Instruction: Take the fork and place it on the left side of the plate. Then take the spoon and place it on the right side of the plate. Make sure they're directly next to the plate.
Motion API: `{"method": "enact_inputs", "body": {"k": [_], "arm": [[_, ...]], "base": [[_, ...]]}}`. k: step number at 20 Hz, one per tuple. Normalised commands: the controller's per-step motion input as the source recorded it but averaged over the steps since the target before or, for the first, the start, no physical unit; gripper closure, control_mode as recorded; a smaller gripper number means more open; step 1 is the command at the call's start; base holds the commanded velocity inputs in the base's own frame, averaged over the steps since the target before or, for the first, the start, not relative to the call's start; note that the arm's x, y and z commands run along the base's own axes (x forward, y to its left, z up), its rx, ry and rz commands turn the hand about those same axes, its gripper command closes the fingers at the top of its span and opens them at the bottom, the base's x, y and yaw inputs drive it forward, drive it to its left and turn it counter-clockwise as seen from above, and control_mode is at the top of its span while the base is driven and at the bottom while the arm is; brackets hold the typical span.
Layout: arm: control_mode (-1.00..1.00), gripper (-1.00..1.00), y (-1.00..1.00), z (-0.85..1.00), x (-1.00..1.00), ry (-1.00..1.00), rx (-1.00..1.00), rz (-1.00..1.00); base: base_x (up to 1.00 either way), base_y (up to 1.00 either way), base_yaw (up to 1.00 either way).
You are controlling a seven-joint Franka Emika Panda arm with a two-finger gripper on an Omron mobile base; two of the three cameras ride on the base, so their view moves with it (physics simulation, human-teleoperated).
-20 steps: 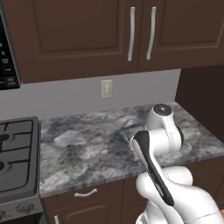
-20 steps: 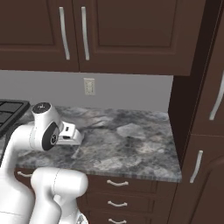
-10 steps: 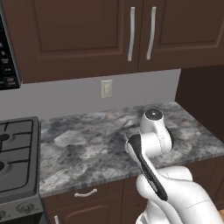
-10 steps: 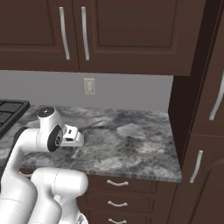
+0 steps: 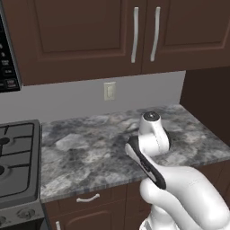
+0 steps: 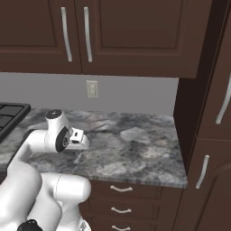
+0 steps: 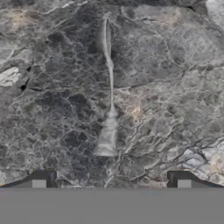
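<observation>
The fork (image 7: 110, 94) lies flat on the grey marbled counter (image 7: 175, 87), straight ahead of the hand. Its thin handle runs toward the top of the hand view and its tines end close above the gripper. My gripper (image 7: 111, 181) hangs over the counter just short of the tines, open, with one dark fingertip (image 7: 41, 179) on each side and nothing between them. From the right base camera, the hand (image 6: 76, 139) is low over the counter's middle. The spoon and the plate are out of view.
A gas stove (image 5: 13, 157) borders the counter (image 5: 81, 152) on the left. A tall dark cabinet (image 6: 207, 135) closes it off on the right. Wall cabinets (image 5: 90, 36) hang above, and drawers (image 6: 122, 189) sit below the front edge.
The wrist has reached farther out over the counter, away from the base. The jaws have stayed open.
</observation>
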Motion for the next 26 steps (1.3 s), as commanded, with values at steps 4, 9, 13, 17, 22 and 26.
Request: {"method": "enact_inputs", "body": {"k": [4,9,13,17,22,26], "arm": [[-1.00,-1.00,0.00,-0.22,0.45,0.07,0.00,-0.02],[-1.00,-1.00,0.00,-0.30,0.36,0.06,0.00,-0.01],[-1.00,-1.00,0.00,-0.33,0.29,0.06,0.00,-0.01],[-1.00,-1.00,0.00,-0.31,0.22,0.06,0.00,-0.01],[-1.00,-1.00,0.00,-0.29,0.17,0.05,0.00,0.00],[-1.00,-1.00,0.00,-0.29,0.23,0.02,0.00,-0.01]], "base": [[0.00,0.00,0.00],[0.00,0.00,0.00],[0.00,0.00,0.00],[0.00,0.00,0.00],[0.00,0.00,0.00],[0.00,0.00,0.00]]}}
